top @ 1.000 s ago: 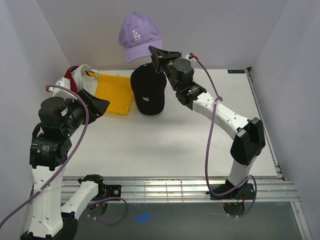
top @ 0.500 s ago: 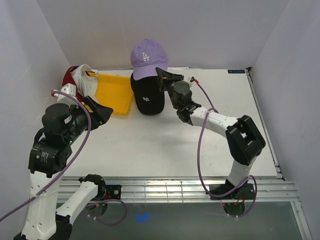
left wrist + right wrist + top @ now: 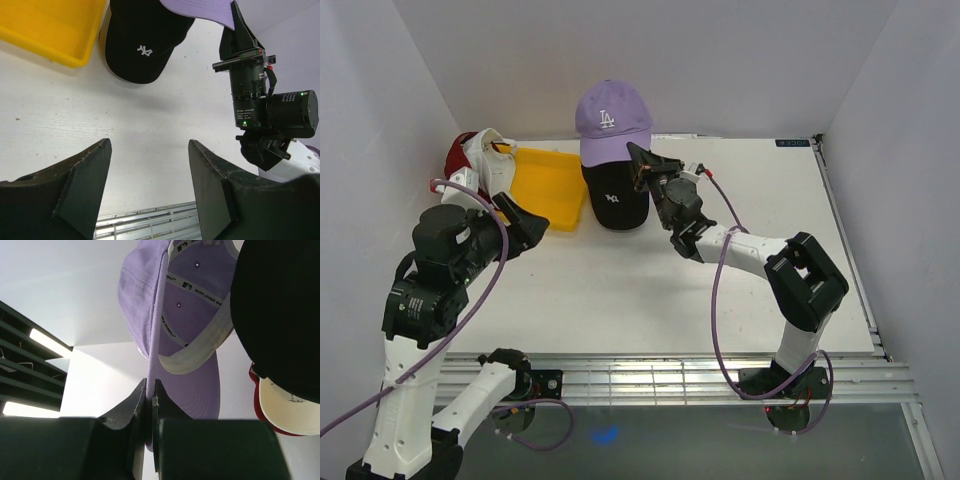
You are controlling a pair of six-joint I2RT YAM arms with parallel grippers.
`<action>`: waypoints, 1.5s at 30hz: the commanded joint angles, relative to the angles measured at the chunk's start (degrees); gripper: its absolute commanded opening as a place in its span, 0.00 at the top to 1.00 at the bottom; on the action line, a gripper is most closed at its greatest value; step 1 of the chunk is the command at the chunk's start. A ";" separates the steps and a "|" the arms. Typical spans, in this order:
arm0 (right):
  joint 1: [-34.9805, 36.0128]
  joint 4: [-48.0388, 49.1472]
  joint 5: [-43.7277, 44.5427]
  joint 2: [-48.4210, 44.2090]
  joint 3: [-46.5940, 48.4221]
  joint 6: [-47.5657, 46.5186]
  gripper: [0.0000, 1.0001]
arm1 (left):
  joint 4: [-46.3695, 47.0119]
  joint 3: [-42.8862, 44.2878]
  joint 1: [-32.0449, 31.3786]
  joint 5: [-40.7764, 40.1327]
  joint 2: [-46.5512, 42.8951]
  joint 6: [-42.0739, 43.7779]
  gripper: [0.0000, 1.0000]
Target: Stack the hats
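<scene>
White walls [image 3: 720, 60] box in one white table [image 3: 800, 250]. One yellow tray [image 3: 545, 185] lies at far left. Four caps show: lavender cap [image 3: 610, 115], black cap [image 3: 615, 195], red cap [image 3: 456, 156] and pale cap [image 3: 485, 148]. The right gripper [image 3: 638, 165] pinches the lavender cap's brim and holds it just above the black cap, brim pointing near, long axis far-to-near. The left gripper [image 3: 148, 145] hangs spread over the table.

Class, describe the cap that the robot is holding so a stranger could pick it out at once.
Find the yellow tray at the far left of the table; a black cap lies just right of it. Pinched by its brim above that in the right gripper is the lavender cap, the only pale purple one, with white LA on its front.
</scene>
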 commanded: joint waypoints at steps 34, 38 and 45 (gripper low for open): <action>4.25 15.74 5.75 3.60 -8.65 -3.88 0.92 | 2.24 2.86 -0.35 3.28 8.09 4.26 0.22; 4.60 17.59 6.36 5.36 -10.40 -2.65 0.92 | 2.42 2.60 -0.35 3.10 8.35 4.61 0.22; 5.04 18.74 6.72 7.64 -12.43 -0.54 0.92 | 3.03 0.93 -0.35 3.10 8.62 4.96 0.22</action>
